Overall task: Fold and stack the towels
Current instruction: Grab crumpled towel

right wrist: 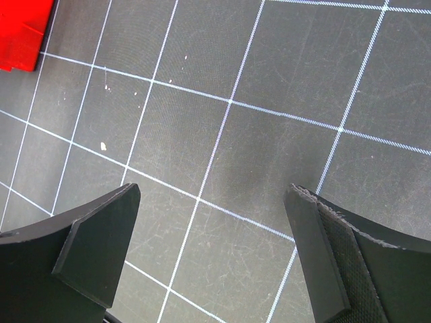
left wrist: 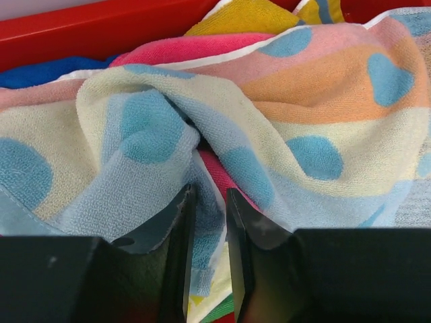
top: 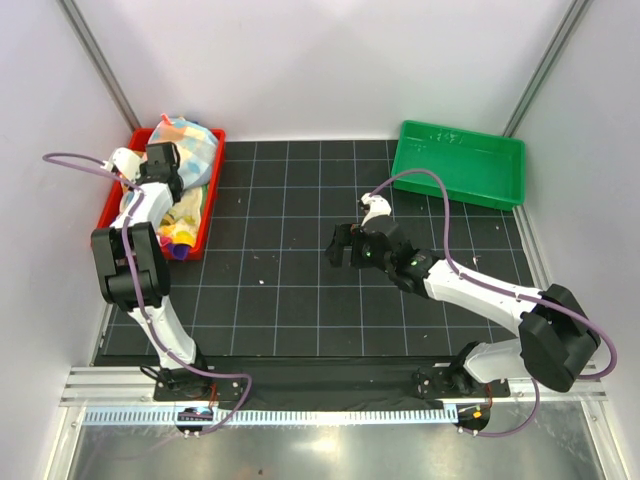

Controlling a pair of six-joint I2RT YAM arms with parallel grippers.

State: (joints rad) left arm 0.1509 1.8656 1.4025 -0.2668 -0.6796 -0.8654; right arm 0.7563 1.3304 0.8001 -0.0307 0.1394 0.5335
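The towels lie heaped in the red tray [top: 110,205] at the back left, with the pastel patchwork towel [top: 190,135] on top. In the left wrist view the patchwork towel [left wrist: 269,134] fills the frame, and pink [left wrist: 182,48], yellow [left wrist: 249,15] and dark blue [left wrist: 40,70] towels show behind it. My left gripper [left wrist: 210,192] is down in the pile [top: 160,160], its jaws drawn close with a fold of the patchwork towel pinched between them. My right gripper [top: 340,245] hovers open over the black grid mat [right wrist: 222,87], nothing between its fingers [right wrist: 215,195].
A green tray [top: 458,160] with nothing in it stands at the back right. The black grid mat [top: 300,290] covers the table between the trays. A corner of the red tray [right wrist: 23,33] shows at the upper left of the right wrist view. White walls close in both sides.
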